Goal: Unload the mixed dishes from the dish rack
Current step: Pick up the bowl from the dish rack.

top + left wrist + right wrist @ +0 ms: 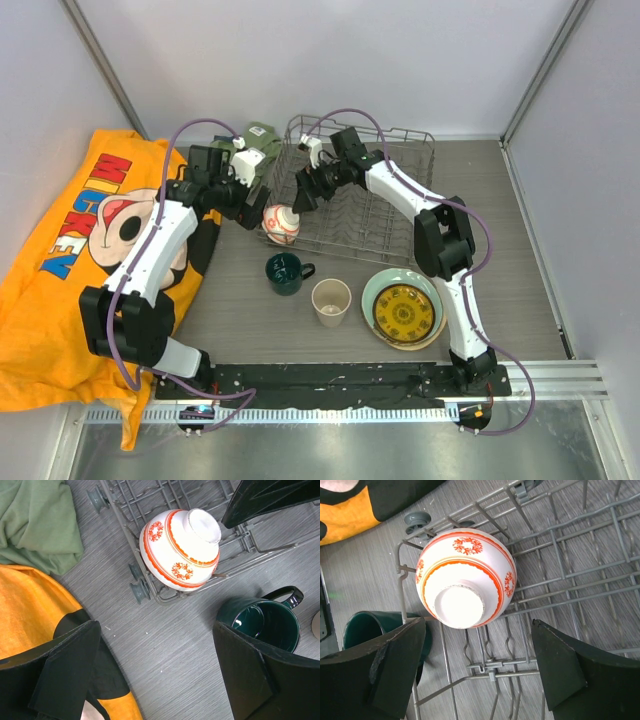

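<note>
Right wrist view: right end effector (477, 630) spread over small red-orange bowl (465, 582) — pinch foot, lift w/o snagging dish rack (360, 230).

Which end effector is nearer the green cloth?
Left. The left end effector is close to the green cloth; the right end effector is farther, above the bowl in the dish rack.

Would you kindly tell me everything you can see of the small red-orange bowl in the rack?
The small bowl is white and glossy, ceramic by its look, painted with red-orange bands and round flower medallions. It lies upside down and tilted, its plain white foot ring facing up. It sits in the near left corner of the dish rack, resting against the wires; nothing else touches it.
</note>
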